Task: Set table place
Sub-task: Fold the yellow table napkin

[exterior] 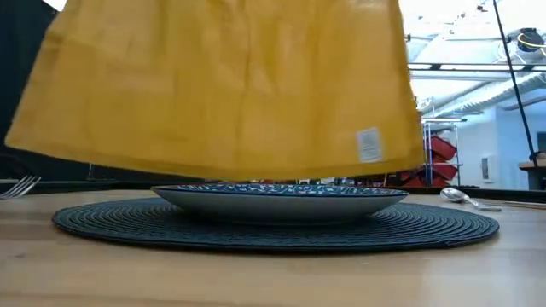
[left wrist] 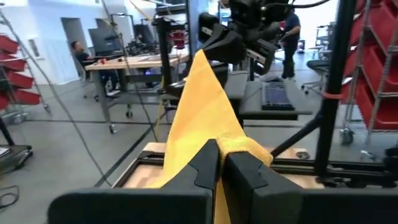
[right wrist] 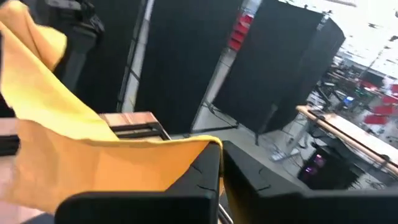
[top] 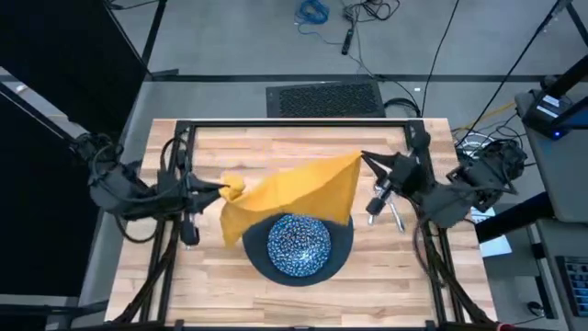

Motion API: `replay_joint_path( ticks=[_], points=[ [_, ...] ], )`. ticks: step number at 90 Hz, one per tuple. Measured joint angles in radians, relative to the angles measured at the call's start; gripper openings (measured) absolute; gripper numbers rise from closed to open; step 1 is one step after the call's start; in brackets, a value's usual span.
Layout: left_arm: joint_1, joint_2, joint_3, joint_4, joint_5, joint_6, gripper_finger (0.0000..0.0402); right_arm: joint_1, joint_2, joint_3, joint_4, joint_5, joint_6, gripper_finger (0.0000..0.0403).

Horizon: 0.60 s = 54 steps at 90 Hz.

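A mustard-yellow napkin (top: 289, 193) hangs stretched between my two grippers above the table (top: 276, 285). My left gripper (top: 223, 188) is shut on its left corner, my right gripper (top: 365, 158) on its far right corner. Below it the speckled blue-and-white dish (top: 299, 244) rests on the dark round placemat (top: 342, 257); in the low view the dish (exterior: 281, 198) sits under the napkin's hanging edge (exterior: 222, 94). A fork (exterior: 19, 186) lies at the left, a spoon (exterior: 465, 198) at the right. My left gripper pinches the napkin's bunched left corner (left wrist: 239, 145) between its two fingers, coming level from the table's left. The cloth runs taut from there toward the other gripper, lifted clear of the table. My right gripper pinches the napkin's far right corner (right wrist: 208, 144) between its two fingers, coming from the table's right. The top edge runs taut from it, and the rest of the cloth hangs below, clear of the table.
Cutlery (top: 395, 213) lies on the table below my right arm. A black frame (top: 294, 126) borders the tabletop. Bare wood lies near the front edge on both sides of the placemat. People and workbenches show in the room beyond.
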Motion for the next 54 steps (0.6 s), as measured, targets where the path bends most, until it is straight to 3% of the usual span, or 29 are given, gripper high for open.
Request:
replay_joint_path(
  ticks=[25, 40, 54],
  points=[
    [-0.047, 0.021, 0.02, -0.026, -0.113, 0.0, 0.0, -0.004, 0.0, 0.0, 0.0, -0.008, 0.006, 0.0],
    [-0.039, 0.022, 0.007, -0.131, -0.194, -0.014, 0.0, -0.092, 0.024, 0.0, -0.192, -0.073, 0.172, 0.0],
    [0.008, 0.029, 0.005, -0.25, -0.198, -0.096, 0.0, -0.209, 0.063, -0.001, -0.367, -0.133, 0.311, 0.0]
  ],
)
